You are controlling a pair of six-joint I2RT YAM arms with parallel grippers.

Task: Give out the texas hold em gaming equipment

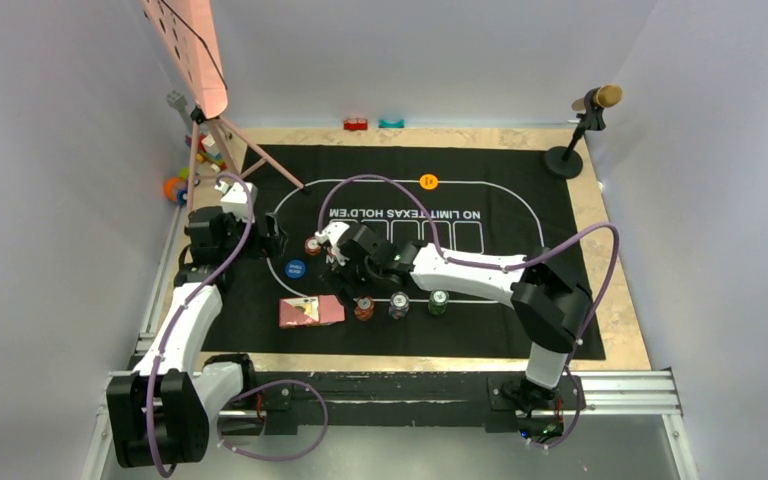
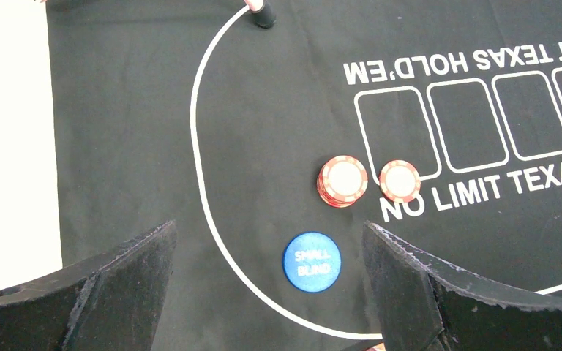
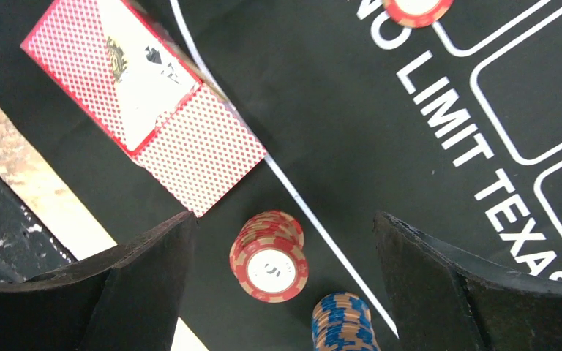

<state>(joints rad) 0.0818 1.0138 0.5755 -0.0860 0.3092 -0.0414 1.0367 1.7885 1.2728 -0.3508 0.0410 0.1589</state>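
On the black mat (image 1: 520,300), a red chip stack (image 1: 363,308), a blue-grey stack (image 1: 399,305) and a green stack (image 1: 439,302) stand in a row near the front. Pinkish-red-backed cards (image 1: 310,312) lie to their left, one face up. My right gripper (image 1: 357,285) hangs open above the red stack (image 3: 269,256), with the blue stack (image 3: 342,322) and the cards (image 3: 190,146) in its view. My left gripper (image 1: 282,243) is open and empty above the blue SMALL BLIND disc (image 2: 312,261). Another red stack (image 2: 342,180) and a single red chip (image 2: 400,180) lie beyond it. An orange disc (image 1: 428,181) lies at the far side.
A pink tripod (image 1: 205,60) stands at the back left, one foot (image 2: 263,14) on the mat. A microphone stand (image 1: 585,130) is at the back right. Toy blocks (image 1: 356,124) lie by the back wall, and more toys (image 1: 178,185) at the left edge.
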